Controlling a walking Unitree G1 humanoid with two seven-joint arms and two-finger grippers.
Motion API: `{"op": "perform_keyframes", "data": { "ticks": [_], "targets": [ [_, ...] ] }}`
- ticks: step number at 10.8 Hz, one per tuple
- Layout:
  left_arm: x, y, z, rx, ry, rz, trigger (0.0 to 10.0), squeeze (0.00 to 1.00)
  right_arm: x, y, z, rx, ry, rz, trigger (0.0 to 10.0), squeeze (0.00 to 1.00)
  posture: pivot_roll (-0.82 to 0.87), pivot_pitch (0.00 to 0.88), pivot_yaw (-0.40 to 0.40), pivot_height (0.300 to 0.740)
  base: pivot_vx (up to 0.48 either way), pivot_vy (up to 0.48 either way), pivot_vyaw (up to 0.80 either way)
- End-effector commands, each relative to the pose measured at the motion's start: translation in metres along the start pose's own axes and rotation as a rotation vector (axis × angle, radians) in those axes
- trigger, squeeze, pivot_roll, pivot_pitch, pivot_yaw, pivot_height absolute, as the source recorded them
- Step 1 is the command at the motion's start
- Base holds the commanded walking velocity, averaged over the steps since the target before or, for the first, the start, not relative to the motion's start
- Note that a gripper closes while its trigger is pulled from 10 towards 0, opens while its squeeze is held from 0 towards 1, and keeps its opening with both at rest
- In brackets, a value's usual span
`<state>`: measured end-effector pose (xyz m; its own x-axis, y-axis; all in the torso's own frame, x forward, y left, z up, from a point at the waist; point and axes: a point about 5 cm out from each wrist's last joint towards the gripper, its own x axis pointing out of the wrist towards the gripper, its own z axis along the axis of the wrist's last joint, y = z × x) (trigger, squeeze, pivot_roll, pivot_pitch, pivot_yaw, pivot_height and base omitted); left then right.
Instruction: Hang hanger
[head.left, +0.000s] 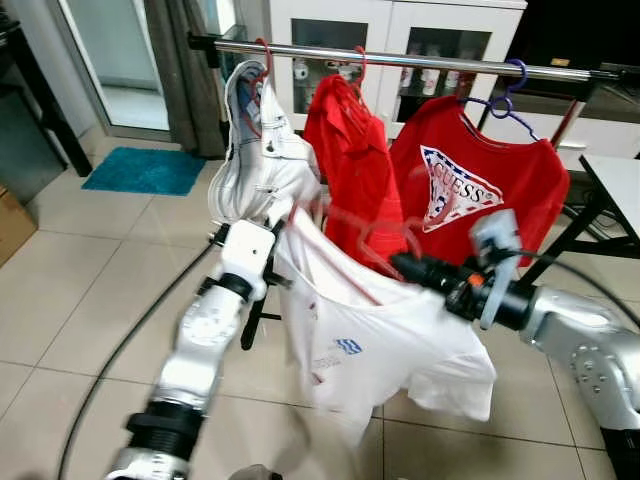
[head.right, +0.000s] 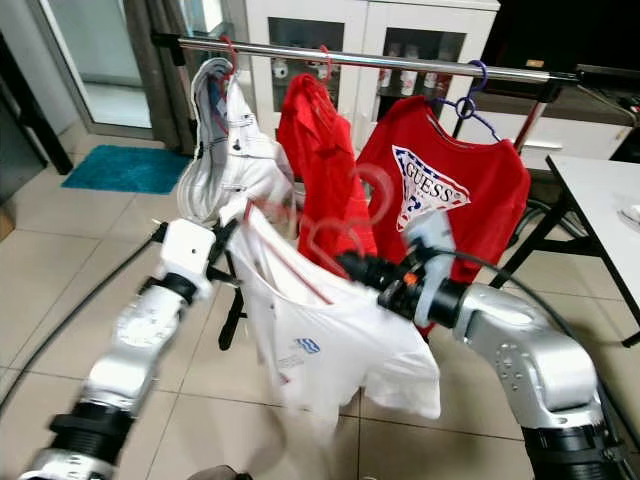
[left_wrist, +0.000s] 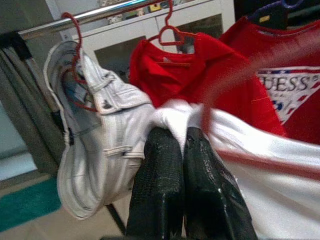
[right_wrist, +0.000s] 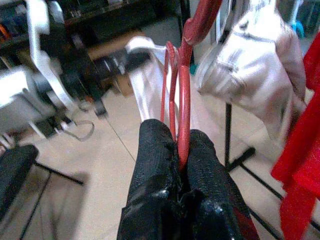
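Note:
A white T-shirt (head.left: 385, 345) hangs on a red hanger (right_wrist: 184, 95), held up between my two arms in front of the clothes rail (head.left: 400, 58). My left gripper (left_wrist: 177, 137) is shut on the shirt's bunched shoulder cloth (left_wrist: 172, 112), just below the white jeans (head.left: 255, 150) on the rail. Over on the right, my right gripper (right_wrist: 179, 147) is shut on the hanger's red wire near its neck. The hanger's hook (head.left: 400, 225) looks blurred and sits well below the rail, in front of the red shirts.
On the rail hang the white jeans on a red hanger, a red shirt (head.left: 350, 160), and a red GUESS shirt (head.left: 470, 190) on a purple hanger (head.left: 505, 100). A white cabinet stands behind. A table (head.left: 620, 185) is at right, a teal mat (head.left: 145, 170) at left, and a black cable (head.left: 130, 340) runs along my left arm.

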<state>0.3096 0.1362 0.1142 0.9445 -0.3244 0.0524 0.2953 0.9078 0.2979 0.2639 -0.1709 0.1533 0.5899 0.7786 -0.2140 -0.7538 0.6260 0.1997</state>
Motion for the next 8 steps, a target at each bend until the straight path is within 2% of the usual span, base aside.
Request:
{"op": "perform_keyframes", "data": {
  "ticks": [1, 3, 4, 6, 7, 8],
  "targets": [
    [-0.001, 0.004, 0.005, 0.024, -0.009, 0.002, 0.0, 0.00, 0.001, -0.001, 0.001, -0.054, 0.027, -0.003, 0.0, 0.00, -0.07, 0.000, -0.001, 0.740, 0.000, 0.000, 0.00],
    [0.001, 0.015, 0.005, 0.061, 0.013, -0.026, 0.0, 0.00, 0.006, 0.012, -0.009, -0.125, 0.093, 0.088, 0.0, 0.00, -0.06, 0.000, -0.003, 0.740, 0.000, 0.000, 0.00],
    [0.001, 0.024, 0.004, 0.099, 0.032, -0.030, 0.0, 0.00, 0.006, 0.019, -0.013, -0.149, 0.122, 0.144, 0.0, 0.00, -0.06, 0.000, 0.000, 0.740, 0.000, 0.000, 0.00],
    [0.002, 0.044, 0.006, 0.140, 0.053, -0.032, 0.0, 0.00, 0.003, 0.024, -0.025, -0.179, 0.199, 0.178, 0.0, 0.00, -0.06, 0.000, 0.010, 0.740, 0.000, 0.000, 0.00],
    [0.001, 0.057, 0.007, 0.168, 0.068, -0.015, 0.0, 0.00, 0.001, 0.025, -0.033, -0.190, 0.237, 0.195, 0.0, 0.00, -0.07, 0.000, 0.014, 0.740, 0.000, 0.000, 0.00],
    [-0.001, 0.075, 0.007, 0.196, 0.087, 0.028, 0.0, 0.00, -0.001, 0.027, -0.036, -0.166, 0.231, 0.196, 0.0, 0.00, -0.07, 0.000, 0.019, 0.740, 0.000, 0.000, 0.00]
  ]
}}
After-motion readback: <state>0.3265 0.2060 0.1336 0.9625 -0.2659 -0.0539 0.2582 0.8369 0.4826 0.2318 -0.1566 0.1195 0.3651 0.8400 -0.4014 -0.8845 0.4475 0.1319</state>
